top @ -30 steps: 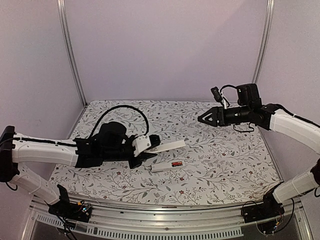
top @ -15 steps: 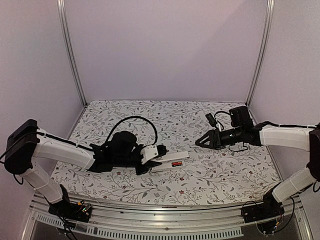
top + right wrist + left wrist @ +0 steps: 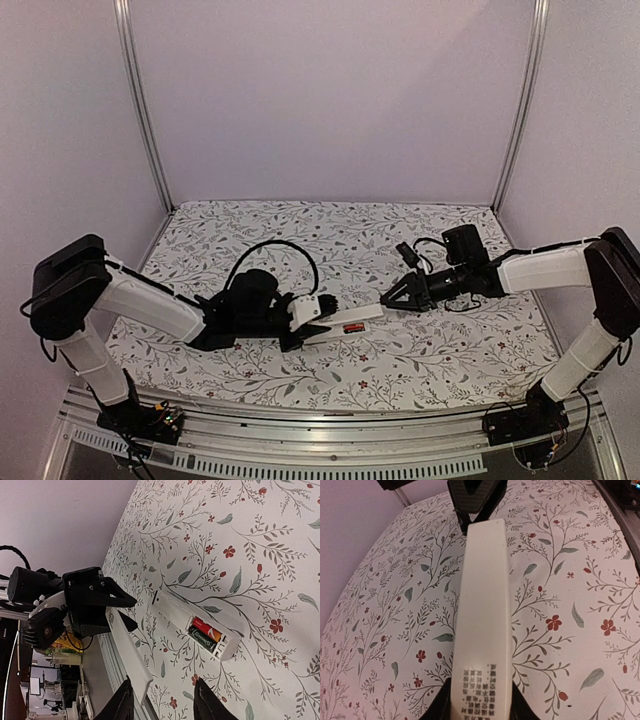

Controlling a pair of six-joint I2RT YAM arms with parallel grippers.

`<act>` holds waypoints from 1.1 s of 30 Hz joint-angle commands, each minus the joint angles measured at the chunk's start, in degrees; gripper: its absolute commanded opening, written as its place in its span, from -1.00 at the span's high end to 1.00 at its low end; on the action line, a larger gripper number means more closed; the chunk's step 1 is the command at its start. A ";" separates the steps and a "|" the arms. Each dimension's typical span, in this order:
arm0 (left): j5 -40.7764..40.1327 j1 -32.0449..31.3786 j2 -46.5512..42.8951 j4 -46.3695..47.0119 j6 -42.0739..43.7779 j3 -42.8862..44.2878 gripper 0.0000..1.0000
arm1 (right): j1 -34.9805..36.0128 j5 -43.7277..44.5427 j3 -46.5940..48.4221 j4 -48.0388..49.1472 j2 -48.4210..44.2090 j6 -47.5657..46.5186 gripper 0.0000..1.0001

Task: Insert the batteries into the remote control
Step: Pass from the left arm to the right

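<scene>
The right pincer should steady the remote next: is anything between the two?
Partly. The cover, held by the left pincer, ends just ahead of the open right pincer, beside the remote. The way to the end holding the batteries looks free.

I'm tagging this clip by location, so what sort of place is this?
Most likely a robot test booth in a lab: plain pale walls and aluminium posts close in a floral-cloth table, and the left arm and right arm are mounted at a metal rail along its near edge.
</scene>
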 commanded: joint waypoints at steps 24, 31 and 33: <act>0.47 0.98 4.86 6.16 3.46 1.73 0.81 | 1.73 -7.56 0.75 3.65 3.59 3.95 0.73; 0.96 1.42 5.44 5.55 3.47 2.40 0.79 | 1.79 -8.26 0.67 3.84 4.04 5.35 1.00; 1.09 1.49 5.44 3.95 3.35 2.81 0.63 | 1.73 -8.36 1.08 3.62 4.72 5.18 1.00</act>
